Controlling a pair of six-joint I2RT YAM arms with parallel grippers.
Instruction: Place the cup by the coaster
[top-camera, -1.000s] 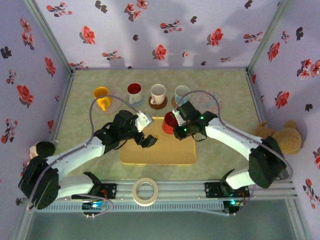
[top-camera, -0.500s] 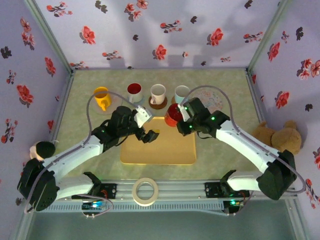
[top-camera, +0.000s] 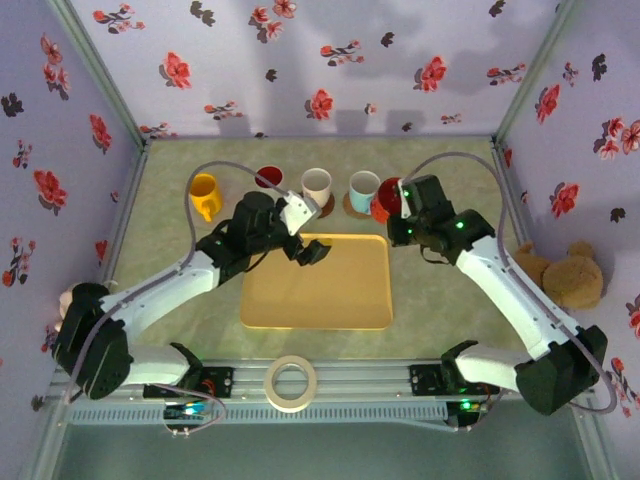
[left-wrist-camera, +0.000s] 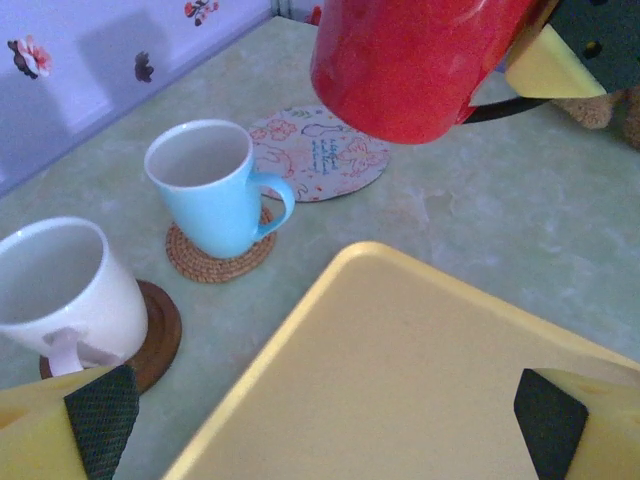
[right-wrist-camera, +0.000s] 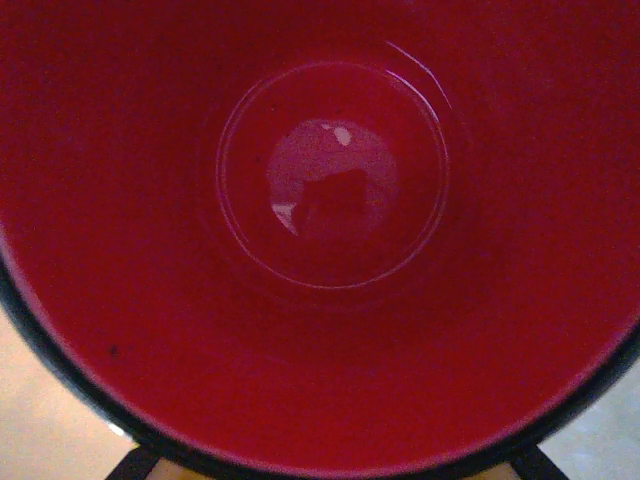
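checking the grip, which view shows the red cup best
Left wrist: the red cup hangs above the table, handle in the right gripper. Top external shows it small, from above; right wrist looks into its inside.

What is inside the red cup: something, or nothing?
Empty. From the right wrist camera, the red cup is bare inside, down to its glossy bottom.

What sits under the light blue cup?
A round woven coaster lies under the light blue cup. Its edge shows around the cup's base; its middle is covered by the cup.
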